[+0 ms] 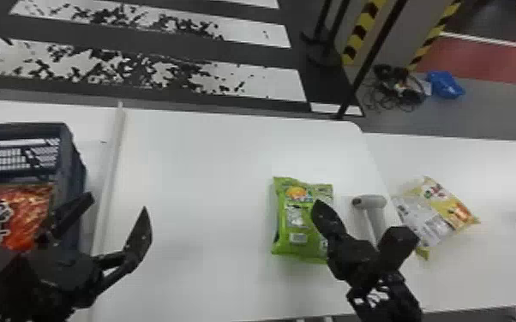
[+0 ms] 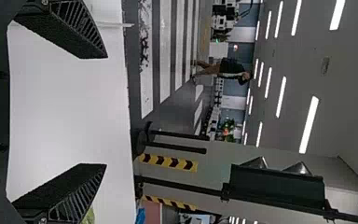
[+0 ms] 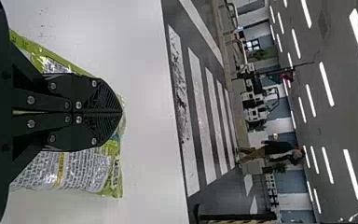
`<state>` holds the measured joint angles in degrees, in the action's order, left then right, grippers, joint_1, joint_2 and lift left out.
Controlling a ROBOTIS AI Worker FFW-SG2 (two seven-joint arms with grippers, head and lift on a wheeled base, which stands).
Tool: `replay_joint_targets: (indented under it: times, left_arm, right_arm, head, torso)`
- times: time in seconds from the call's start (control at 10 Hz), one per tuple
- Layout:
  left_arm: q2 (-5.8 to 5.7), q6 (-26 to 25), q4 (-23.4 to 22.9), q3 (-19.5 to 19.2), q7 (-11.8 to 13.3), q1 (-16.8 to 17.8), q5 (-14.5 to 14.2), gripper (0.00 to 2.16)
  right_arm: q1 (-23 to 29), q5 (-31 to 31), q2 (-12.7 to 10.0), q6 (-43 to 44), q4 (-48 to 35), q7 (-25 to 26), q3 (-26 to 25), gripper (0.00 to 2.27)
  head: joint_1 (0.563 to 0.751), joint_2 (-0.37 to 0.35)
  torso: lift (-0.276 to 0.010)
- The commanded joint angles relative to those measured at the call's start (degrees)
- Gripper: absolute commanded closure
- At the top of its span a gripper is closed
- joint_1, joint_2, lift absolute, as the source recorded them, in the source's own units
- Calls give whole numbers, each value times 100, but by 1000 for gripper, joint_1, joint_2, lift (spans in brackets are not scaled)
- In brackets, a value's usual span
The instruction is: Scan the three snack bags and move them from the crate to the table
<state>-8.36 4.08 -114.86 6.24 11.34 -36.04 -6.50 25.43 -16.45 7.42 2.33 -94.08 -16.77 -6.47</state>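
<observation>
Well, the green bag (image 1: 295,227) lies on the white table (image 1: 193,171), and the right gripper (image 1: 323,210) is right over its edge, fingers closed, but they don't pinch the bag. Next to them is the gray scanner (image 1: 370,202), then the yellow bag (image 1: 448,206). Far to the left, the red bag (image 1: 23,207) sits in the dark crate (image 1: 71,165). By the crate, the left gripper (image 1: 117,201) is wide open, holding nothing.
</observation>
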Motion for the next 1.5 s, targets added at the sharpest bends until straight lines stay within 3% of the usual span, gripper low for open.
replay_joint_targets:
  times: [0.0, 0.3, 0.7, 1.2, 1.3, 1.4]
  left_arm:
    - [-8, -18, -1, -26, 0, -17, 0, 36]
    - [-8, -18, 16, -87, 0, -34, 0, 36]
    - [19, -18, 86, -96, 0, 36, 0, 36]
    - [1, 35, 34, -52, 9, 36, -70, 36]
    - [1, 35, -89, -35, 9, -17, -88, 36]
    - [19, 35, -335, -35, -9, -140, -97, 36]
  right_arm:
    - [-293, 177, 5, 245, 469, -2, 182, 2243]
    - [-530, 353, 93, 456, 1067, -28, 401, 2243]
    - [-328, 344, 146, 878, 1287, -213, 674, 2243]
    - [331, 116, 146, 1230, 654, -239, 683, 2243]
    - [586, -122, 146, 1230, 197, -239, 568, 2240]
    - [946, -280, 146, 1195, -480, -239, 331, 1936]
  head:
    - [695, -192]
    - [695, -156]
    - [695, -121]
    - [695, -102]
    - [695, -103]
    - [695, -112]
  torso:
    - [-62]
    - [-62]
    - [-62]
    - [-62]
    - [-62]
    - [-62]
